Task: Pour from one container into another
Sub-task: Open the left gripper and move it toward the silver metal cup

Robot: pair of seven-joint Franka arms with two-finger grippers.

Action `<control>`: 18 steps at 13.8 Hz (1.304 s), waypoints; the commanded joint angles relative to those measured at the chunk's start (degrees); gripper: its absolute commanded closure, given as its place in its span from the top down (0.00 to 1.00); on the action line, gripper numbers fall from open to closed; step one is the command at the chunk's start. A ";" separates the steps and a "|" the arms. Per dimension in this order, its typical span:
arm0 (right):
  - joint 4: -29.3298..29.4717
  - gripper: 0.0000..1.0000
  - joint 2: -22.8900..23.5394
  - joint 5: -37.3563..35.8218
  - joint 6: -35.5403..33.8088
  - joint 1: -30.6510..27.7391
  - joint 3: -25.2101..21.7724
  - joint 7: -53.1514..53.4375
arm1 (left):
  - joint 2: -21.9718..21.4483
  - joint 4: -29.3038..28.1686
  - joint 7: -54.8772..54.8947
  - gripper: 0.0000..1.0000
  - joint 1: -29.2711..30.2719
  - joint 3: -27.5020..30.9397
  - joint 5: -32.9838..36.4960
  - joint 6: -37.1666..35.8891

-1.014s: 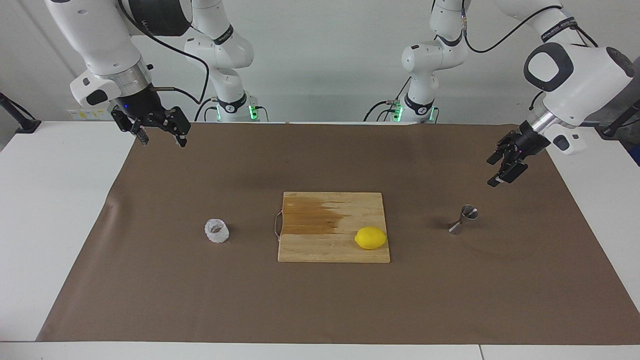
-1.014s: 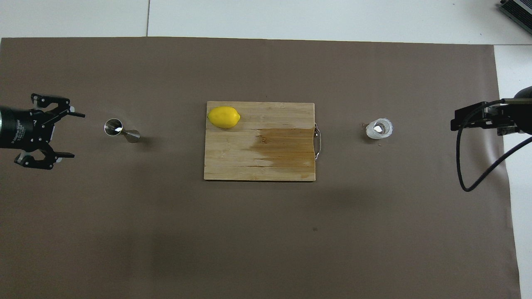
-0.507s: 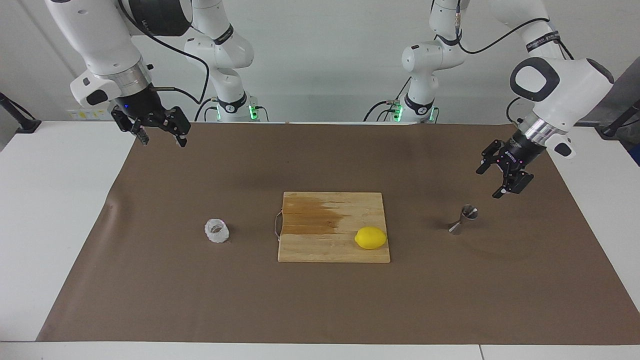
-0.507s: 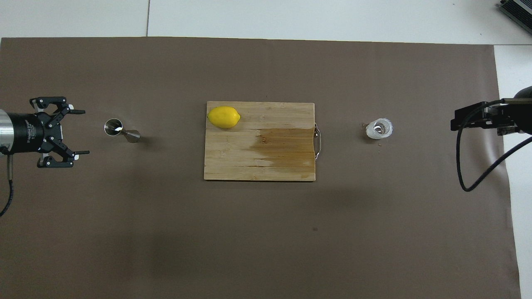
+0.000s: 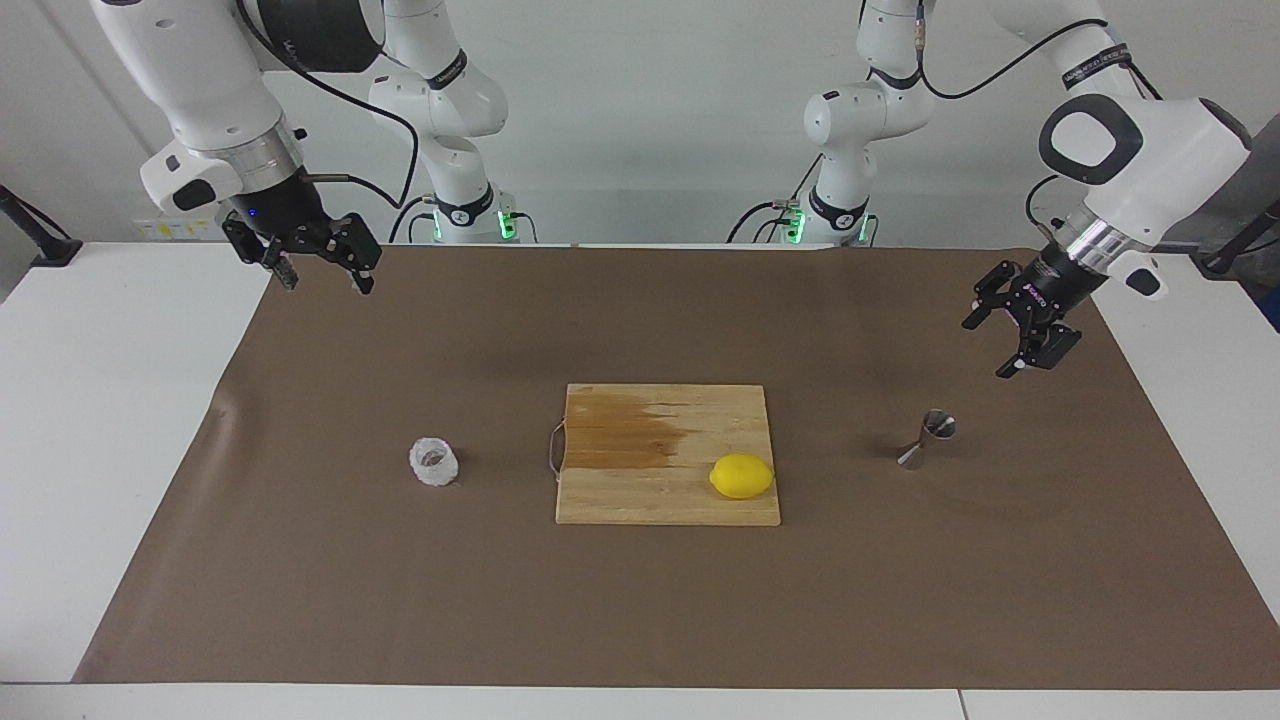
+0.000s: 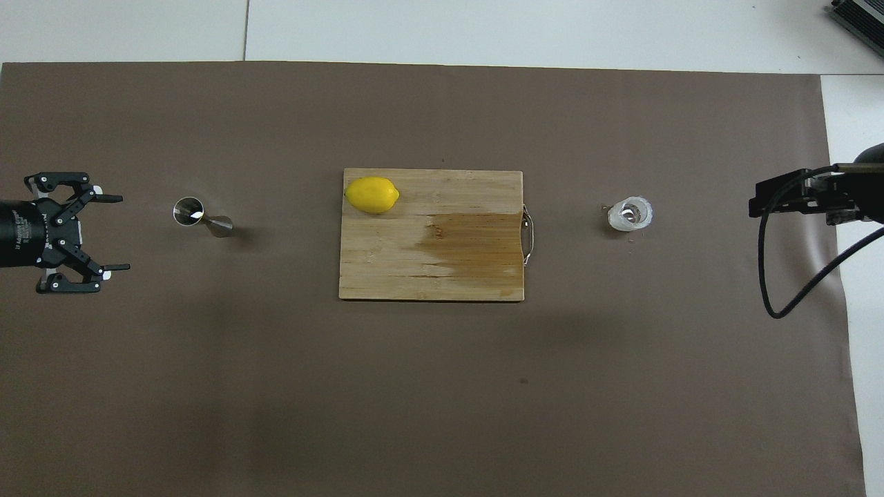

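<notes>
We see the left claw (image 5: 1010, 335) spread wide, hanging over bare mat near the steel jigger (image 5: 928, 437). The right claw (image 5: 318, 272) waits released at the mat's edge. The glass cup (image 5: 434, 461) stands beside the cutting board (image 5: 640, 490), on open surface (image 5: 120, 430).

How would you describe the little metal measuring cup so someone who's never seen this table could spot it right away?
Start at the wooden cutting board in the middle of the brown mat, then go toward the left arm's end of the table. The steel jigger stands alone there on the mat. It is shiny, slim and hourglass-shaped, unlike the squat knobbly glass cup at the right arm's end or the yellow lemon on the board.
</notes>
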 commanded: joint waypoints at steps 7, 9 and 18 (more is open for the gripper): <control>-0.34 1.00 -0.61 -0.14 -0.44 -0.54 0.42 0.84 | 0.00 -1.85 -13.88 1.00 3.31 -0.48 -1.80 3.92; -0.34 1.00 -0.61 -0.14 -0.44 -0.45 0.42 0.84 | 3.26 -1.94 -19.34 1.00 3.13 -0.48 -7.48 6.64; -0.34 1.00 -0.61 -0.14 -0.44 -0.45 0.42 0.84 | 2.13 -14.32 -21.13 1.00 -5.02 -0.66 -24.64 27.03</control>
